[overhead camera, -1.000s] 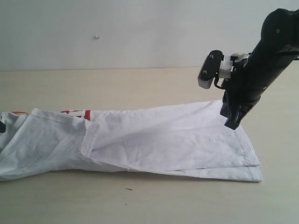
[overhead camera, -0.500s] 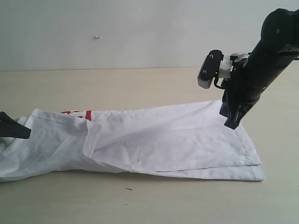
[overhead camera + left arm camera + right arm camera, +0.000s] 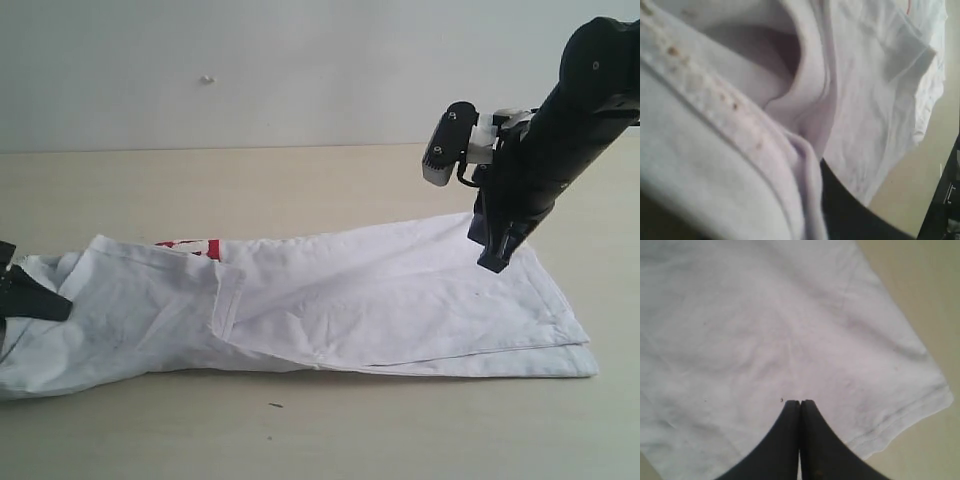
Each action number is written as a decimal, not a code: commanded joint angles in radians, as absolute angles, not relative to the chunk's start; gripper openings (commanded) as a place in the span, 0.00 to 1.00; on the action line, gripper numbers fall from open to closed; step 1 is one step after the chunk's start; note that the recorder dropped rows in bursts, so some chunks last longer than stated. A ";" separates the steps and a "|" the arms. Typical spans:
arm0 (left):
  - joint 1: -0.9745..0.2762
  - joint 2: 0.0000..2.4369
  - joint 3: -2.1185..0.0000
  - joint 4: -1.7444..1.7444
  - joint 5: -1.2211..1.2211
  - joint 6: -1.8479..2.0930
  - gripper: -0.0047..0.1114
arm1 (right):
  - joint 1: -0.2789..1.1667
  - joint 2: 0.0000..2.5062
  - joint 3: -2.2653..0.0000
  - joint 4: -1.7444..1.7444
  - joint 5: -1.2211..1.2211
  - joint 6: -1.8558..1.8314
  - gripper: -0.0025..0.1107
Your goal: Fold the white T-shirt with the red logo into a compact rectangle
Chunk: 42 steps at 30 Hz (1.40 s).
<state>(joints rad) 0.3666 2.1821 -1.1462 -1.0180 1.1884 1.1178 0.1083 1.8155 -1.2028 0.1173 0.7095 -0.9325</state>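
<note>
The white T-shirt [image 3: 380, 300] lies folded lengthwise into a long strip across the table, hem end at the right. A sliver of the red logo [image 3: 190, 245] peeks out from under the top layer near the left. At the far left my left gripper [image 3: 40, 300] is shut on bunched cloth at the shirt's collar end. In the left wrist view the ribbed collar [image 3: 740, 115] fills the picture, draped over one black finger [image 3: 845, 205]. My right gripper [image 3: 493, 265] is shut and empty, its tips [image 3: 800, 402] well above the cloth near the hem end.
The beige table [image 3: 300, 180] runs back to a pale wall. A small dark speck [image 3: 275, 405] lies on the table in front of the shirt. Bare table shows beyond the shirt's hem [image 3: 920, 315].
My left gripper has come in from the left edge and shut on the collar end. The whole shirt has slid to the right and its left end has bunched. The right gripper barely moved.
</note>
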 commanded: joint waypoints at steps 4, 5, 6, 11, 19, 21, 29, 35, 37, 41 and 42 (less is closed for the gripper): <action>0.361 1.981 -1.257 -0.987 1.221 0.959 0.04 | 0.105 1.804 -1.202 0.124 0.710 -0.937 0.02; 0.361 1.947 -1.284 -0.933 1.221 0.908 0.04 | 0.105 1.804 -1.202 0.117 0.712 -0.930 0.02; 0.361 1.917 -1.313 -0.870 1.221 0.835 0.04 | 0.105 1.804 -1.202 0.109 0.712 -0.925 0.02; 0.355 1.829 -1.425 -0.818 1.221 0.693 0.04 | 0.105 1.804 -1.202 0.124 0.705 -0.914 0.02; 0.118 1.790 -1.437 -0.923 1.221 0.587 0.04 | 0.105 1.804 -1.202 0.162 0.683 -0.914 0.02; 0.031 1.793 -1.437 -0.923 1.200 0.550 0.04 | 0.105 1.804 -1.202 0.162 0.685 -0.914 0.02; -0.282 1.841 -1.437 -0.923 0.873 0.446 0.04 | 0.105 1.804 -1.202 0.206 0.693 -0.914 0.02; -0.453 1.973 -1.437 -0.934 0.747 0.436 0.11 | 0.105 1.804 -1.202 0.206 0.693 -0.914 0.02; -0.490 2.011 -1.437 -0.936 0.733 0.436 0.24 | 0.105 1.804 -1.202 0.206 0.691 -0.914 0.02; -0.530 2.069 -1.437 -0.990 0.723 0.475 0.66 | 0.105 1.804 -1.202 0.206 0.686 -0.914 0.02; -0.534 2.072 -1.437 -1.017 0.727 0.508 0.75 | 0.105 1.804 -1.202 0.206 0.685 -0.914 0.02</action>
<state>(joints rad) -0.5191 2.0547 -1.4330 -0.9591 0.7441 0.4568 0.1083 1.8155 -1.2028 0.1988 0.6947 -0.9160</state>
